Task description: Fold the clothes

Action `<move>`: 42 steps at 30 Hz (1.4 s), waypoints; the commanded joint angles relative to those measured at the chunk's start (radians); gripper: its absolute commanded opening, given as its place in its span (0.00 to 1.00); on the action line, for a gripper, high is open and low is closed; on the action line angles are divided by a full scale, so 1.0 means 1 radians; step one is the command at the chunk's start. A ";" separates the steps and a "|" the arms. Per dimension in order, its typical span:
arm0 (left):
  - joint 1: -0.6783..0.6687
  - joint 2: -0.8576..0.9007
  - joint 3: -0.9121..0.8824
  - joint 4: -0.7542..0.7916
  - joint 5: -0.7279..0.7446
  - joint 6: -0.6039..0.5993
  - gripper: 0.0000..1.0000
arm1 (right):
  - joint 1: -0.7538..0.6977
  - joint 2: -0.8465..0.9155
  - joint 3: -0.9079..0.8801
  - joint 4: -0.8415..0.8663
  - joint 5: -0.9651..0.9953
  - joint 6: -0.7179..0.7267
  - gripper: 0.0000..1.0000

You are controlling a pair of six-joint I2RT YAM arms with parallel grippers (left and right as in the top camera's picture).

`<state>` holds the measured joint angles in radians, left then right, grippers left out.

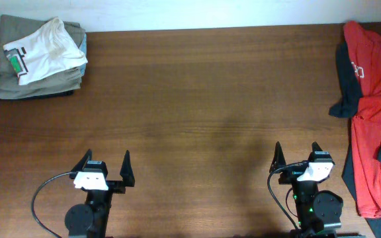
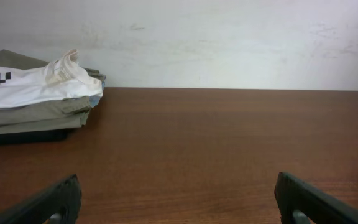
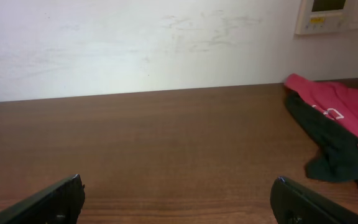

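Note:
The clothes, a red-orange T-shirt with white lettering, lie crumpled at the table's right edge, tangled with a dark navy garment. In the right wrist view the T-shirt shows at the far right. My right gripper stands open near the front edge, left of the shirt and apart from it, with nothing between its fingers. My left gripper is open too, at the front left, far from the shirt; its fingers frame bare wood.
A stack of folded pieces sits at the back left corner: a white tee with a green-and-black mark on olive cloth. The same stack shows in the left wrist view. A white wall runs behind the wooden table.

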<state>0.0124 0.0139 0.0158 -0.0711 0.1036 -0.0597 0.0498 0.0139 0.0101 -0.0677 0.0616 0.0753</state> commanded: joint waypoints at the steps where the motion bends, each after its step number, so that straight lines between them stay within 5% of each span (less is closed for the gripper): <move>1: -0.003 -0.003 -0.007 -0.001 -0.004 0.005 0.99 | 0.008 -0.010 -0.005 -0.011 -0.005 0.000 0.99; 36: -0.003 -0.003 -0.007 -0.001 -0.004 0.005 0.99 | 0.008 -0.011 -0.005 0.006 -0.005 0.000 0.99; 42: -0.003 -0.003 -0.007 -0.001 -0.004 0.005 0.99 | 0.009 -0.010 -0.005 0.023 -0.236 0.288 0.99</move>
<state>0.0124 0.0139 0.0158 -0.0711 0.1036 -0.0597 0.0498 0.0139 0.0101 -0.0448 0.0025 0.1711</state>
